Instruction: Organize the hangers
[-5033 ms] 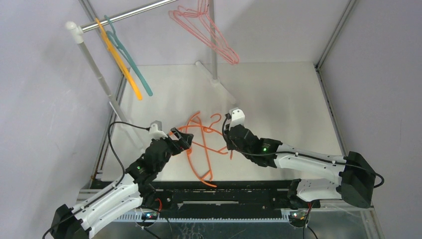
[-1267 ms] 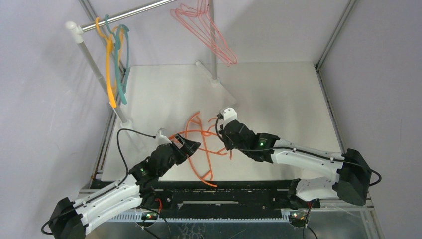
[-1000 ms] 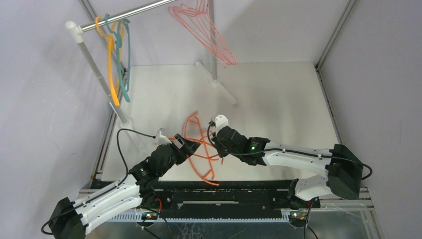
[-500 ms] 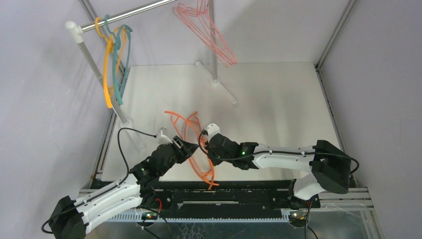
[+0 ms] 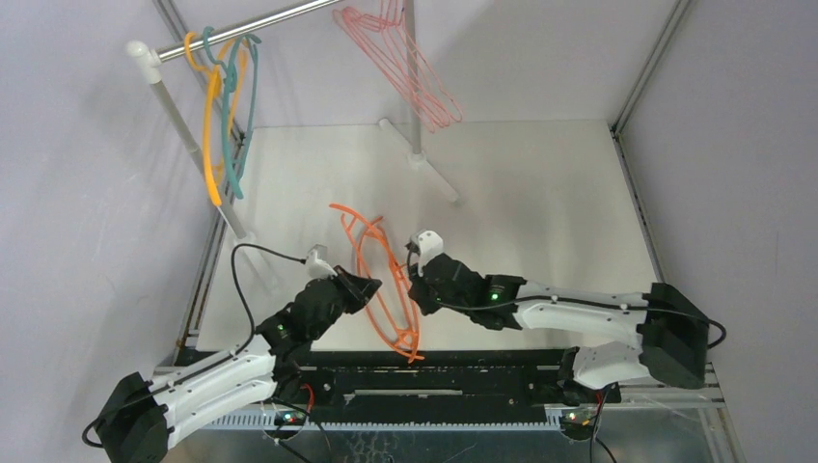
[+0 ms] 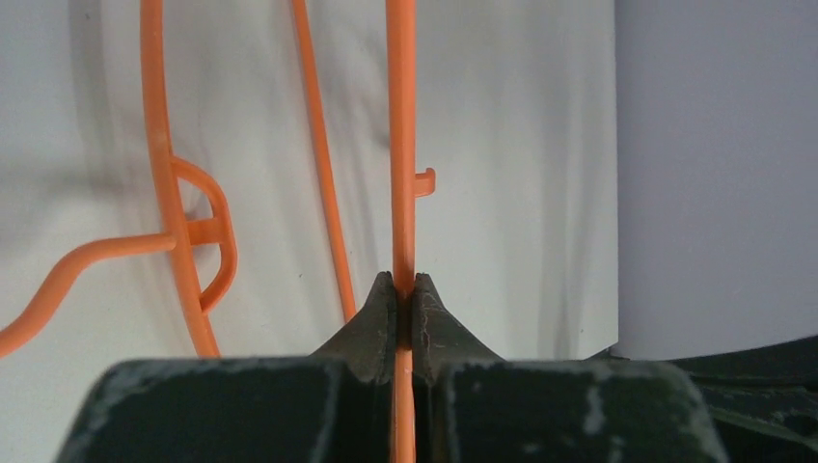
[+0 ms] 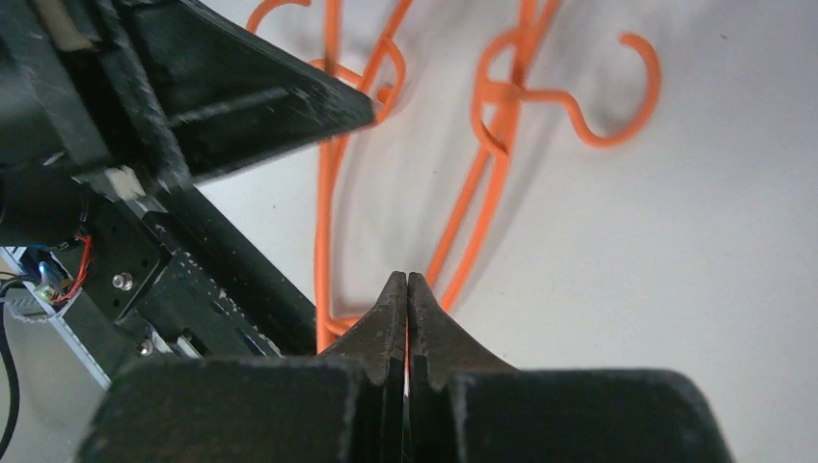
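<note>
Two bright orange hangers [image 5: 371, 253] stand tilted up off the white table between the arms, overlapping. My left gripper [image 5: 374, 284] is shut on a straight bar of one orange hanger [image 6: 401, 145]; the other hanger's neck [image 6: 198, 231] lies to its left. My right gripper [image 5: 413, 287] is shut, a thin orange strip showing between its jaws [image 7: 406, 280]. Ahead of it the hooks [image 7: 617, 116] and bars of both hangers are up off the table. A yellow-orange hanger [image 5: 208, 135], a teal hanger [image 5: 248, 106] and pink hangers [image 5: 410, 72] hang from the rail.
The silver rail [image 5: 270, 21] runs across the back on white posts [image 5: 188, 145], with a foot bar [image 5: 434, 174] on the table. Grey walls close in left and right. A black rail [image 5: 434, 371] edges the near side. The left gripper's black body [image 7: 241, 96] crosses the right wrist view.
My left gripper has closed on the orange hanger bar. The right gripper swung left, then back a little, tipping both orange hangers up on edge. The yellow-orange and teal hangers are swinging.
</note>
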